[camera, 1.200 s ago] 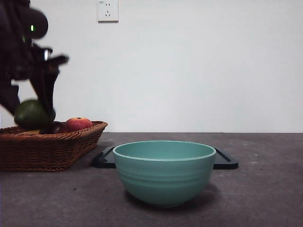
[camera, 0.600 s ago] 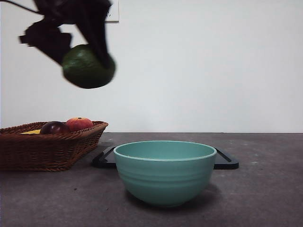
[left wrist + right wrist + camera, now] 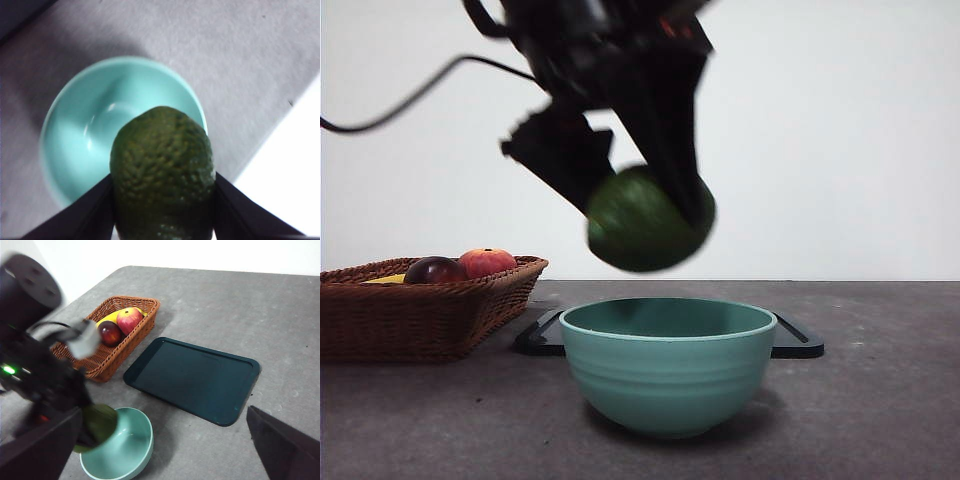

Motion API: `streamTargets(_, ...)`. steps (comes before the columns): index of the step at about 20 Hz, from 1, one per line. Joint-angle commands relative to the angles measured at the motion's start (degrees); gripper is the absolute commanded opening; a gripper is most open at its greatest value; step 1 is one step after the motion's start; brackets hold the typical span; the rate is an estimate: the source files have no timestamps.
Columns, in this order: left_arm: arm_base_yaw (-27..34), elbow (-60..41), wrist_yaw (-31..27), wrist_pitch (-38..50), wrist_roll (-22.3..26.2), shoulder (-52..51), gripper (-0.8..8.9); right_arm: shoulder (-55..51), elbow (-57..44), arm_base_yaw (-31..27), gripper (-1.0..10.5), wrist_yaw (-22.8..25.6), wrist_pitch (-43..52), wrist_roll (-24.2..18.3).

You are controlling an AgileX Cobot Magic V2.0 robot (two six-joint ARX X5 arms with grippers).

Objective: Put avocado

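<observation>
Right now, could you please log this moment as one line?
left hand: holds dark green avocado | above teal ceramic bowl | right hand: idle

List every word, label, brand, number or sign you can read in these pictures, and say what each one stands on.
None can be read.
Avocado, held in the left claw: bare skin, no sticker.
Bowl, tray, basket and its fruit: no print in view.
Left arm: a green light and red marks, blurred; no characters can be made out.
</observation>
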Motion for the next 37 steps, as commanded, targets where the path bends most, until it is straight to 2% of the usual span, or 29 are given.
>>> streamTargets(1,-1.3,1.4,-0.2,2.7,-0.2,3.5,1.49,0.1,0.8,0.2,6.0,0.0,0.6,0.6)
streamTargets(6,-2.1,1.4,-6.2,5.4,-0.2,8.5,1.49,0.1,0.8,0.3,6.0,0.0,0.6,0.6)
streamTargets(16,-2.2,1.4,-6.1,6.2,0.0,13.6,1.55,0.1,0.8,0.2,6.0,0.0,0.6,0.4)
streamTargets(17,-2.2,1.4,-6.1,5.9,0.0,13.6,1.72,0.1,0.8,0.2,6.0,0.0,0.6,0.4)
streamTargets(20,-2.2,1.5,-5.9,5.8,0.1,13.0,4.16,0.1,0.8,0.2,6.0,0.1,0.6,0.4)
streamTargets(22,-2.2,1.9,-5.9,5.6,0.1,11.9,5.09,0.1,0.8,0.2,6.0,0.1,0.6,0.4)
streamTargets(27,-2.2,2.5,-5.9,5.7,0.2,4.6,5.0,0.1,0.8,0.2,6.0,0.1,0.6,0.4)
streamTargets(35,-0.7,2.5,-6.2,-0.1,0.6,-17.5,5.09,0.1,0.8,0.2,6.0,0.1,0.6,0.4)
streamTargets(37,0.8,2.5,-6.4,-2.9,1.5,-22.7,5.69,0.1,0.8,0.2,6.0,0.1,0.6,0.4)
